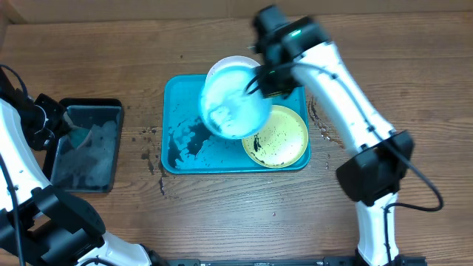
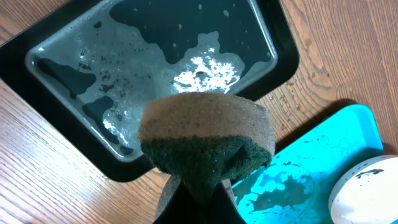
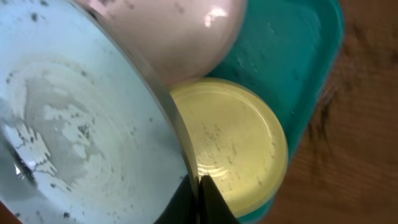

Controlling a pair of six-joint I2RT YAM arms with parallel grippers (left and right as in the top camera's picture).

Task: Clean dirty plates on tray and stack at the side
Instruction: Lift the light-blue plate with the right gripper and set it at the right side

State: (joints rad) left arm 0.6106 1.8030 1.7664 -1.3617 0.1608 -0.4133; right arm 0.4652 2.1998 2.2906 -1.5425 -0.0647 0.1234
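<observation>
Pinches the pale teal-rimmed round plate (image 1: 235, 103) by its edge with the right jaws, pressed tight on the rim. Holds it tilted and lifted over the middle of the big turquoise-blue plastic tray (image 1: 177, 96). Shows whitish smears and small dark specks on the plate's face. Hides part of the white round plate (image 1: 225, 65) at the back of the tray. Has the yellow-green-rimmed round plate (image 1: 282, 137) lying flat in the tray's right end, speckled with dark bits. Shows wet patches on the bare left part of the tray. Grips a sponge (image 2: 208, 134), tan on top and dark green below, with the left jaws, squeezed on it from both sides. Hangs it over the small black rectangular tray (image 2: 287, 62) of soapy water on the wooden counter (image 2: 348, 56), left of the blue tray.
</observation>
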